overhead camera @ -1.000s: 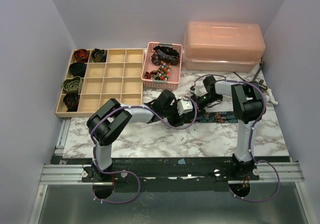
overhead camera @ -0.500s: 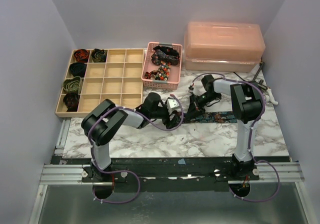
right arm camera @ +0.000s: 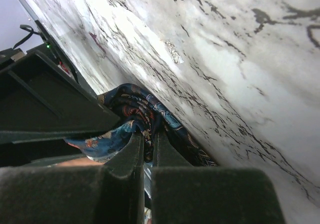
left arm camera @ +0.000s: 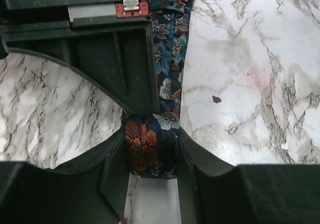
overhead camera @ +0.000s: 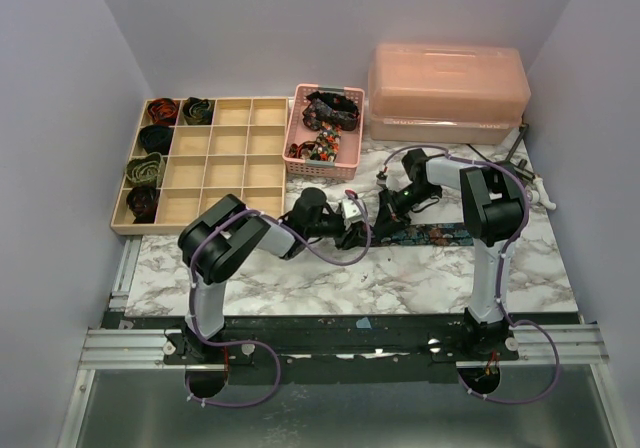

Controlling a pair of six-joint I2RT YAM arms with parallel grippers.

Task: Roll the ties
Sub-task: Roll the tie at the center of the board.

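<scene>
A navy floral tie (overhead camera: 440, 235) lies stretched across the marble table (overhead camera: 330, 278), its left end wound into a small coil (left arm camera: 149, 151). My left gripper (left arm camera: 151, 136) is shut on that coil, with a jaw pressed against each side; from above it sits at centre table (overhead camera: 357, 230). The flat tie (left arm camera: 172, 44) runs away from the coil, under my right gripper's black body (left arm camera: 100, 44). My right gripper (right arm camera: 148, 136) is shut on a fold of the same tie (right arm camera: 142, 106), just right of the left one (overhead camera: 388, 211).
A wooden compartment tray (overhead camera: 225, 158) at the back left holds several coiled ties (overhead camera: 145, 169) in its left cells. A pink mesh basket (overhead camera: 325, 163) holds loose ties. Behind at the right stands a pink lidded box (overhead camera: 447, 93).
My left gripper rose a little, turned at the wrist, opened wide, and has now closed round the coiled end. The right arm has barely moved.
</scene>
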